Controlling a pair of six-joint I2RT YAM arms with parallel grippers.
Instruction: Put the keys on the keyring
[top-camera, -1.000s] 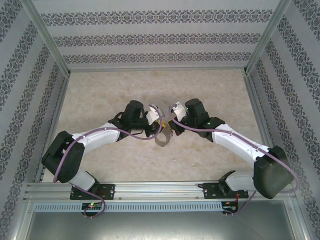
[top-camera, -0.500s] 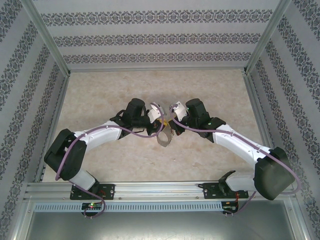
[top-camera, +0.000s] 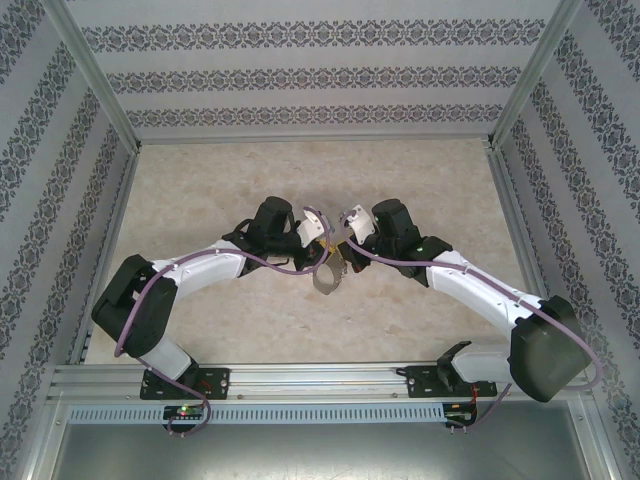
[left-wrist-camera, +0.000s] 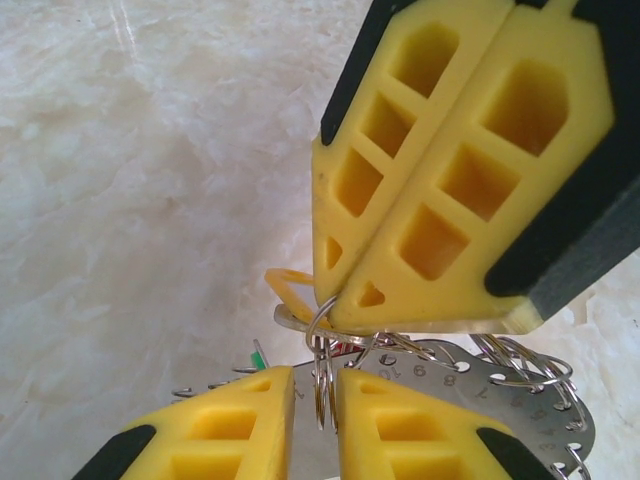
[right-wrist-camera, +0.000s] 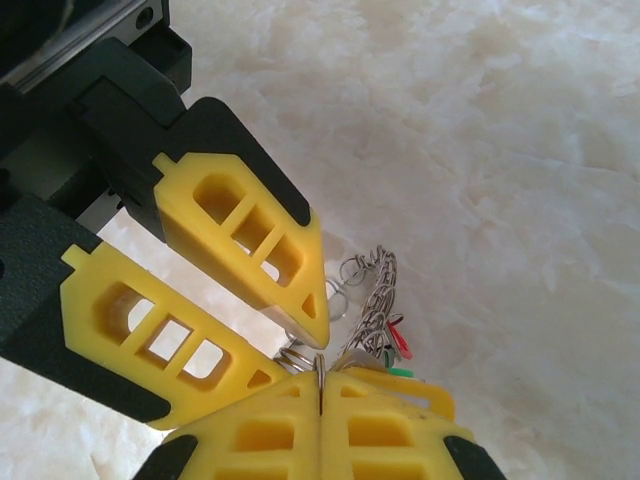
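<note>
With the right hand (right-wrist-camera: 318, 385) pinched shut on the keyring (left-wrist-camera: 480, 385) over the middle of the desk (top-camera: 420, 180), and the left hand (left-wrist-camera: 316, 390) narrowly apart around a small ring (left-wrist-camera: 322, 340), grip unclear, a sideways tug risked pulling the keyring free

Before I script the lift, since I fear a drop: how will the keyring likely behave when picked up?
Probably stiff itself: the keyring looks like a flat, thin metal band. Its small rings and tagged keys dangle loosely, so expect swinging and snagging. Bare thin metal may slip or pivot in the shut right tool.
</note>
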